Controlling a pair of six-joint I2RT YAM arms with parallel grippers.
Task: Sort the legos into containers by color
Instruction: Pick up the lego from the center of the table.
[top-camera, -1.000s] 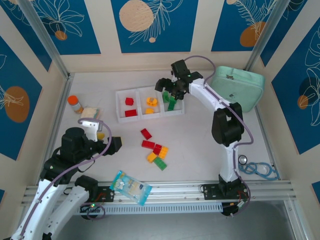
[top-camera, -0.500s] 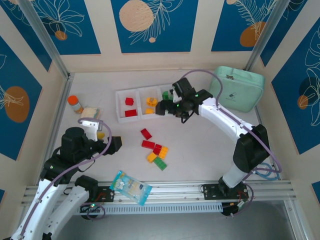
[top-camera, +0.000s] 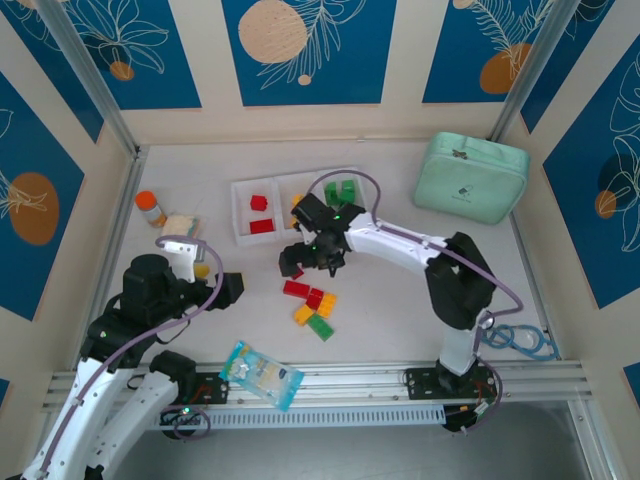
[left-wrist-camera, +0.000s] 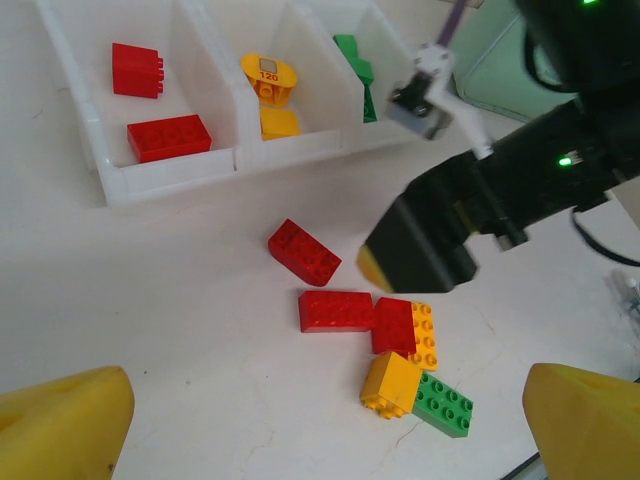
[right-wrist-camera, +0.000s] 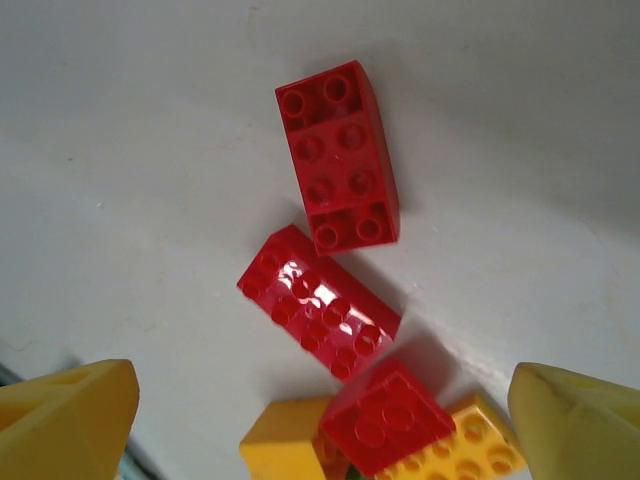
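Landmark: containers (left-wrist-camera: 180, 172), three white bins in a row.
- Left bin: two red legos. Middle bin: two orange-yellow. Right bin: green ones.
- Loose legos (top-camera: 312, 305) lie on the table just on the near side of the containers, below the middle and right bins.
  - Red sloped brick (right-wrist-camera: 338, 155) is closest to the bins.
  - Then come a long red brick (right-wrist-camera: 318, 315) and a small red brick (right-wrist-camera: 385, 415) lying beside orange-yellow ones.
  - A green brick (left-wrist-camera: 443, 403) lies farthest from the bins.
- Right gripper (top-camera: 312, 262) hangs over the red loose bricks, near side of the middle bin. Fingers are spread wide, nothing between them.
- Left gripper (left-wrist-camera: 322, 425) is well to the near-left of the containers. Fingers are spread wide, empty.
- Mint-green case (top-camera: 470, 178) sits right of the containers.
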